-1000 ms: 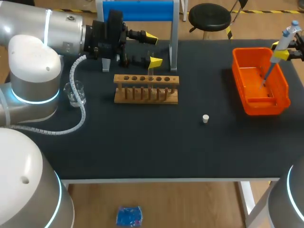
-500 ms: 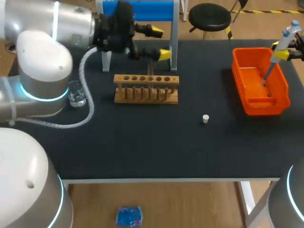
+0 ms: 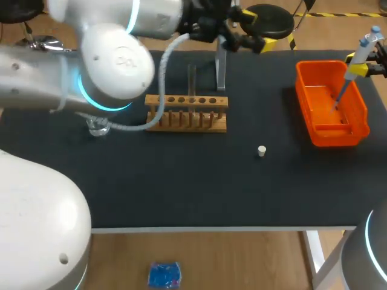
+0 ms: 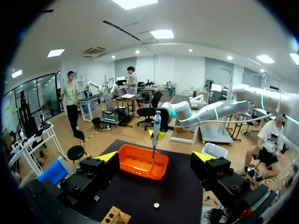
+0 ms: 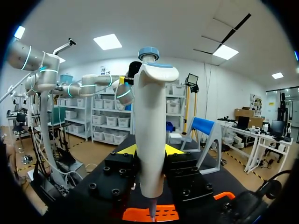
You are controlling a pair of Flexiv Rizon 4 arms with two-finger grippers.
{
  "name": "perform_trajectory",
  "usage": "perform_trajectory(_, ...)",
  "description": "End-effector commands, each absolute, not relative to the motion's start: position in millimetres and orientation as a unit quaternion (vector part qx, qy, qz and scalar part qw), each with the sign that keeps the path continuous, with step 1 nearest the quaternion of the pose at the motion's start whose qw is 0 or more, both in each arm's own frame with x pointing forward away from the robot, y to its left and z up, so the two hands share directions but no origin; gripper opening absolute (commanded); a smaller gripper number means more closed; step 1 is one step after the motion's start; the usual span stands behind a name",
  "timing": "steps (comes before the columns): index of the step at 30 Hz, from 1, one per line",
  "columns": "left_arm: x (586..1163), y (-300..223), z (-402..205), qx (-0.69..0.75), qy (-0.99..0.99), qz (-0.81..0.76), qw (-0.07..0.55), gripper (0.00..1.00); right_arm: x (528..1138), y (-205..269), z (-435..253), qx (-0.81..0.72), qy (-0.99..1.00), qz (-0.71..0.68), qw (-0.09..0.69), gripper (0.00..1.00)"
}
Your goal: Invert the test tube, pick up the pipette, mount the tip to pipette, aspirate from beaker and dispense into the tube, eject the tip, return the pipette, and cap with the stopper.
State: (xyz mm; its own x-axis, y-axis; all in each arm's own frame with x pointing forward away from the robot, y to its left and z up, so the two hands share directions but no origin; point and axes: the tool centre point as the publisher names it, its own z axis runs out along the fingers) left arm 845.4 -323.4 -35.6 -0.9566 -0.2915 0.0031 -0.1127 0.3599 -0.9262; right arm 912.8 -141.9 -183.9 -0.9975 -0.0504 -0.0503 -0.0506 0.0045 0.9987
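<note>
The left arm comes in from the upper left of the head view and ends at the top centre, where the left gripper (image 3: pixel 254 28) is spread wide and holds nothing (the left wrist view shows the same broad gap between its yellow tips). Below it, in the upper middle, the test tube (image 3: pixel 191 80) stands upright in one of the middle holes of the wooden rack (image 3: pixel 186 121). A glass beaker (image 3: pixel 97 125) sits at the left, partly hidden under the arm. The small white stopper (image 3: pixel 261 151) lies alone on the black table (image 3: pixel 181 181), right of centre and well apart from the rack. At the upper right the right gripper (image 3: pixel 355 64) is clamped on the pipette (image 3: pixel 365 45), which hangs tilted with its thin lower end over the inside of the orange bin (image 3: pixel 338 138). In the right wrist view the pipette's white body sits between both fingers, touched from two sides, with the bin's rim under it.
</note>
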Motion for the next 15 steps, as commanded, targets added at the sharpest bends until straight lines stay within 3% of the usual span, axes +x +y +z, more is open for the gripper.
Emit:
perform_trajectory(1,872,-392,-46,-0.12,0.838,-0.527,0.077,1.0,913,-143,-184,-0.037,0.709,0.704,0.0,0.0)
perform_trajectory(15,883,-428,-46,-0.131,0.843,-0.517,0.072,1.0,913,-143,-184,-0.037,0.709,0.704,0.0,0.0)
